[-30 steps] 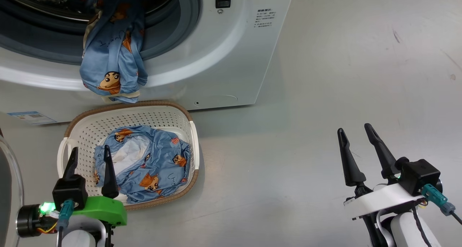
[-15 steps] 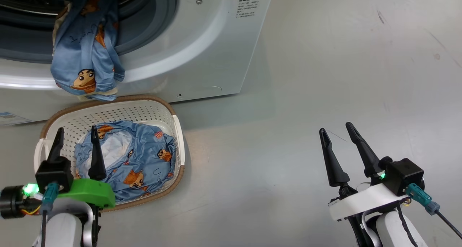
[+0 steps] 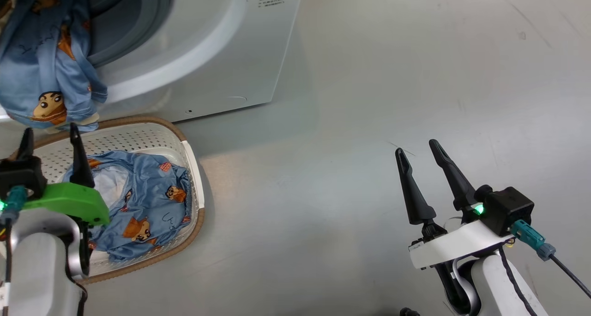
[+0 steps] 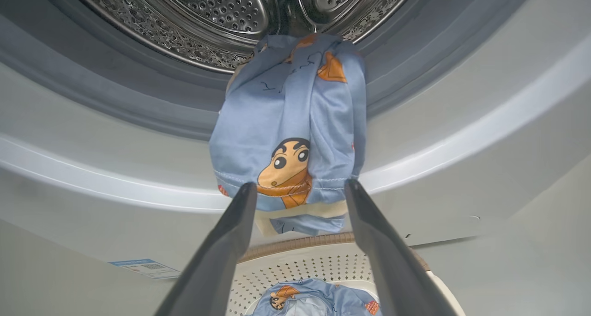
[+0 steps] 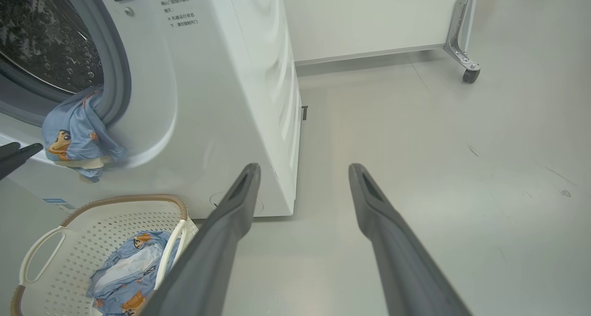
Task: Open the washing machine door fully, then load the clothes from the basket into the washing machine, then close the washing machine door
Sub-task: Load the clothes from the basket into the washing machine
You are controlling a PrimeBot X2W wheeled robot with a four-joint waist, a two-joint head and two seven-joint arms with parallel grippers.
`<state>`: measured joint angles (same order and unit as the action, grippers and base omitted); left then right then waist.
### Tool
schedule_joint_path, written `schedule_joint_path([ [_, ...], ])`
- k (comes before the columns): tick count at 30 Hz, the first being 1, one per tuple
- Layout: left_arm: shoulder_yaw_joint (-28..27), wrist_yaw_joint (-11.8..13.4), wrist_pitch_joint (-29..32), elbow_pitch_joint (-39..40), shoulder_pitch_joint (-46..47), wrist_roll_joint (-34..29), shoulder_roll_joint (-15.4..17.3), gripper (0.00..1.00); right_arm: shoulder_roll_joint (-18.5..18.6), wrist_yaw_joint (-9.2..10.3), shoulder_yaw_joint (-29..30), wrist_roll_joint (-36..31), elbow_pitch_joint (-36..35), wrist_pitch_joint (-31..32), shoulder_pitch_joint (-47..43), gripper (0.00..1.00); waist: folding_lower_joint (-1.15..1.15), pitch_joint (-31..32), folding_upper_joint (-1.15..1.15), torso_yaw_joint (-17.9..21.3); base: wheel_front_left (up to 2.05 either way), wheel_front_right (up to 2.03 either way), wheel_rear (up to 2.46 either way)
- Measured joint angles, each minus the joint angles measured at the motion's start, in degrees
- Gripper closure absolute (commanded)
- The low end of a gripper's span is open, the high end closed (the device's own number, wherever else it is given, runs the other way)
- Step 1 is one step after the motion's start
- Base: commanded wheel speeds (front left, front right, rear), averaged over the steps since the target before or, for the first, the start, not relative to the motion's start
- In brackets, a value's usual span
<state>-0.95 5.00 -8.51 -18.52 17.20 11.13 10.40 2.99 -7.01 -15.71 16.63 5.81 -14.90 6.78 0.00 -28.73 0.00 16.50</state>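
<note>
The white washing machine (image 3: 208,39) stands with its opening uncovered; the washing machine door is out of view. One piece of the light blue cartoon-print clothes (image 4: 291,136) hangs out of the steel drum over the grey gasket and front lip (image 3: 46,75) (image 5: 76,136). More of the clothes (image 3: 143,200) lie in the cream perforated basket (image 3: 138,138) on the floor below. My left gripper (image 3: 50,130) (image 4: 300,185) is open, its tips just short of the hanging cloth's lower hem, above the basket's far rim. My right gripper (image 3: 415,146) (image 5: 304,167) is open and holds nothing, over bare floor to the right.
Grey floor (image 3: 369,99) spreads to the right of the machine. A white panel on a caster (image 5: 471,73) stands behind it. A blue sticker (image 4: 138,266) sits low on the machine's front. The basket (image 5: 115,205) is close against the machine.
The head camera has swung right, shifting the whole picture left. My left gripper has moved from over the basket's middle towards the hanging cloth. Both grippers stay open.
</note>
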Motion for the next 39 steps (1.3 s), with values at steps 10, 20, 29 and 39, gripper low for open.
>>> schedule_joint_path([
  [10, -2.35, 0.0, 1.98, -2.8, 5.01, 2.37, 1.55, 0.0, -0.41, 0.0, -0.29, 0.59, -0.01, 0.0, 0.83, 0.0, 0.0, -2.93, 0.0, 3.45, 0.0, 0.0, 0.0],
  [20, -4.41, -0.26, 2.96, -5.6, 10.81, 4.58, 2.58, 0.0, -0.58, 0.0, -0.13, 0.6, -0.25, 0.0, 1.47, 0.0, 0.0, -6.57, 0.0, 5.74, 0.0, 0.0, 0.0],
  [29, -5.48, -0.42, 1.09, -7.86, 14.2, 5.89, 2.21, 0.87, -0.7, 0.0, -0.8, 0.91, -0.26, 0.0, 2.74, 0.0, 0.0, -8.35, 0.0, 5.6, 0.0, 0.0, 0.0],
  [39, -4.75, -0.52, -1.14, -11.78, 16.25, 6.02, 0.98, 1.0, -0.69, -0.01, -0.05, 0.96, -0.14, 0.0, 3.29, 0.0, 0.0, -8.01, 0.0, 3.68, 0.0, 0.0, 0.0],
])
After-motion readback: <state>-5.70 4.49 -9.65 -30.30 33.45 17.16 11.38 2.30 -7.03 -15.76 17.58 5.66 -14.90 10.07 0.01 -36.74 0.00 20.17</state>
